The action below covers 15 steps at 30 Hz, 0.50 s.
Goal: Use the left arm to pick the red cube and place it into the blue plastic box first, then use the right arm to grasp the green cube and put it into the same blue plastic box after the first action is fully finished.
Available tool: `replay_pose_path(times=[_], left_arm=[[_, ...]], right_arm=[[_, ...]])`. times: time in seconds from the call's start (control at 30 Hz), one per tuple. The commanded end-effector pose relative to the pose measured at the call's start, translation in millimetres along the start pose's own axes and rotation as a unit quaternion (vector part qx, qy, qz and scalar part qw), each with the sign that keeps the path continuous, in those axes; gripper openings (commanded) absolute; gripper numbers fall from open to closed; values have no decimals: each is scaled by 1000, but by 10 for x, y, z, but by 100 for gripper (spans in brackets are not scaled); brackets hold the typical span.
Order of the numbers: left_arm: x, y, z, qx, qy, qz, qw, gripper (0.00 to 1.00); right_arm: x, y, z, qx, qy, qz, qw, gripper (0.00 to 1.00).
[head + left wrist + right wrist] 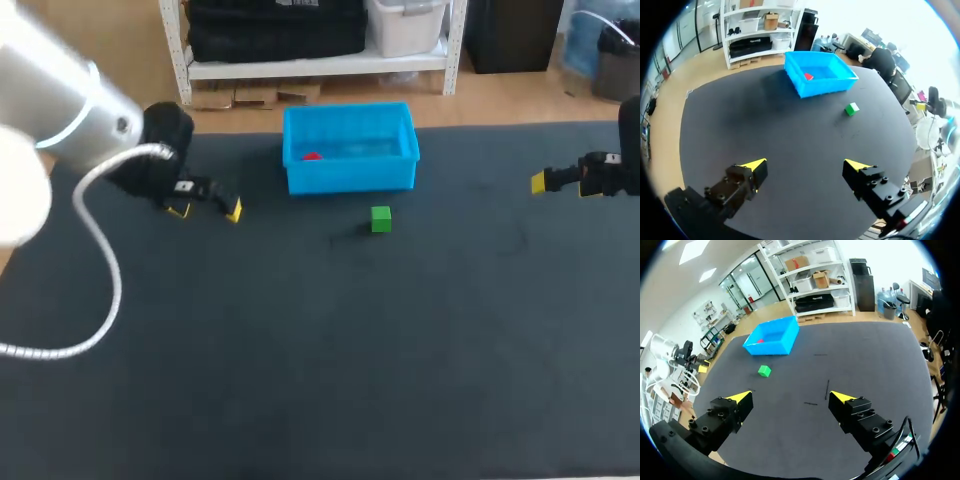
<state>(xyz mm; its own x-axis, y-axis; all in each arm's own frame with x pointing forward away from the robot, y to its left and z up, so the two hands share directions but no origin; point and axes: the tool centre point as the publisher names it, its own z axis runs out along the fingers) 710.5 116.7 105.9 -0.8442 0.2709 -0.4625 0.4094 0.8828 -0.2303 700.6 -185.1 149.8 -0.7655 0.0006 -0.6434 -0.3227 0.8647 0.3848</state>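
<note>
The red cube (311,156) is lying inside the blue plastic box (350,178), toward its left end. The green cube (380,218) is sitting on the dark desk (300,350) near the box's front wall, not touching it. The left claw (805,164) is hovering to the left of the box, fingers spread wide and gripping nothing. The right claw (790,396) is hanging over the desk's right side, well apart from the green cube, its fingers also spread wide. A pale ribbed cable (105,270) from the left arm is looping over the desk's left part.
</note>
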Motion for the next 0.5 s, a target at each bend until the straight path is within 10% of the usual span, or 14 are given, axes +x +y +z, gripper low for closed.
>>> replay_pose_path(times=[0.03,0.5], left_arm=[[188,63,-93,25,-122,6,992,100],[185,146,-165,65,-75,66,993,100]], right_arm=[[0,-1,1,0,0,0,1000,100],[0,-1,1,0,0,0,1000,100]])
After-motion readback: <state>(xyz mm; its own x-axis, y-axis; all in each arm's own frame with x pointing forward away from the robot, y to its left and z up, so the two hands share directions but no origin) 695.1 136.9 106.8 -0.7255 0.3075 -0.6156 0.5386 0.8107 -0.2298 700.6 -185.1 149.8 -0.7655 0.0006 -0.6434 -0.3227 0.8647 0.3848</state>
